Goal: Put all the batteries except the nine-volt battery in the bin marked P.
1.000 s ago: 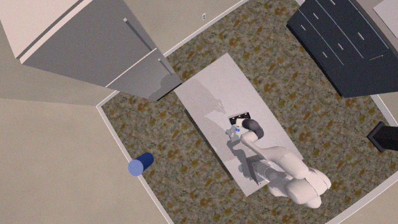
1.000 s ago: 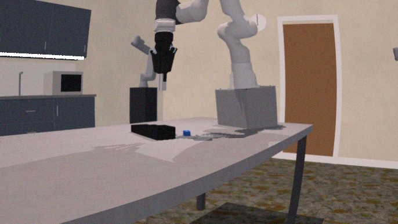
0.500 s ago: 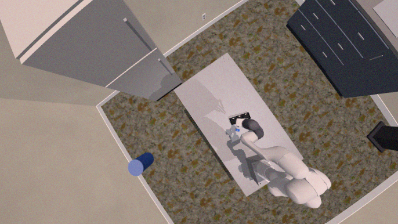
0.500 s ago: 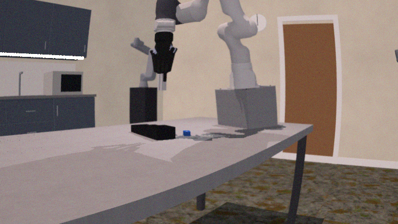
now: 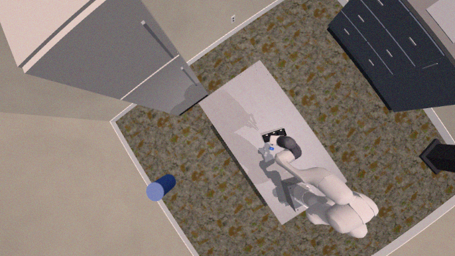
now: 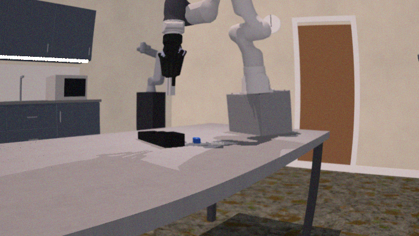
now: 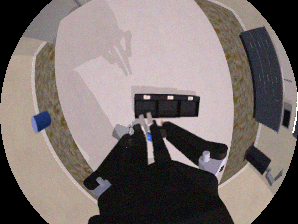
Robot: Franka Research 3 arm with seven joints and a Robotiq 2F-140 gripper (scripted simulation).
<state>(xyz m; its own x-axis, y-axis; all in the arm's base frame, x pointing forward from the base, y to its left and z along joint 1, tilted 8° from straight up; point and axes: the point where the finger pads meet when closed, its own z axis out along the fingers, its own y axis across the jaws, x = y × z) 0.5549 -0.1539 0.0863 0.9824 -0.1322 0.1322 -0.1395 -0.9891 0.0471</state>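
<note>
Sort out the batteries before reaching down

Fingers of the Robotiq 2F-140 (image 6: 171,87) (image 7: 145,120) narrow, nearly together, high above the table (image 5: 252,86) (image 6: 122,183) (image 7: 170,55); no held thing discernible. Below, just beside the black three-compartment bin row (image 5: 284,130) (image 6: 162,139) (image 7: 157,107), a small blue block (image 5: 271,148) (image 6: 196,140) (image 7: 149,137), possibly a battery, on the table; type too small to tell. Letters on the bins likewise unreadable. Likely step in hand: choosing and approaching a battery. Best to confirm type and P label first, then open clear of neighbours, descend vertically, close around the middle, and lift above the rims. Main risk: nudging the bins or taking the nine-volt.
</note>
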